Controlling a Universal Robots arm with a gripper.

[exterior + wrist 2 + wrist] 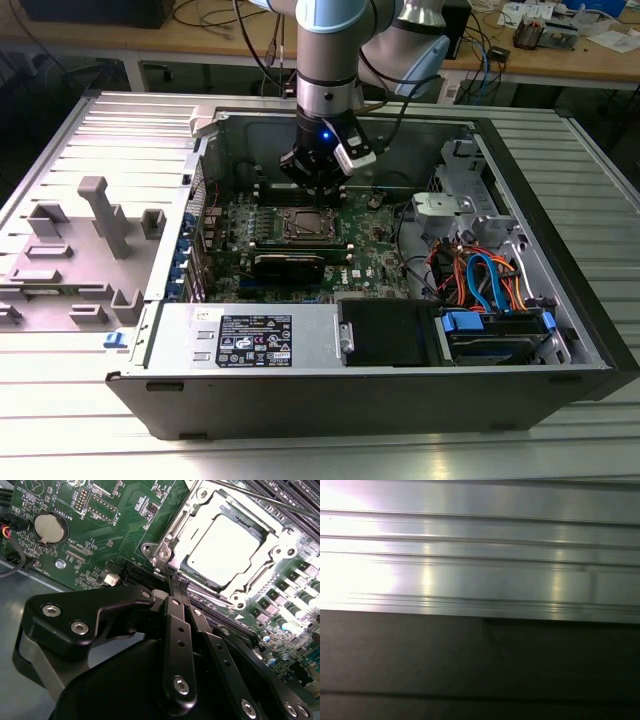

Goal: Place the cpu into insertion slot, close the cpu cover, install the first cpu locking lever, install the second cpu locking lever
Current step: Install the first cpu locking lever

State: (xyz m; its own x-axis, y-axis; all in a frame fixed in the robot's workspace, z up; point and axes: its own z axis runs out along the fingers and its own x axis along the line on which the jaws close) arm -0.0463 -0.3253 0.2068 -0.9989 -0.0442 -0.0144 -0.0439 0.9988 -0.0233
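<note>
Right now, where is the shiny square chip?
In the second wrist view, the cpu sits in the insertion slot on the green board, framed by the cpu cover, just beyond the gripper.

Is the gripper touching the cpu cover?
Cannot tell. In the second wrist view the gripper tip overlaps the edge of the cover, which hides any contact or gap.

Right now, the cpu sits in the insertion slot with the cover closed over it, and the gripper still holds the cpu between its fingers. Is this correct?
Not quite. The gripper holds nothing: in the second wrist view its fingers are pressed together, empty, at the edge of the socket. The rest stands: the cpu lies in the insertion slot, and the cpu cover frames it, closed.
</note>
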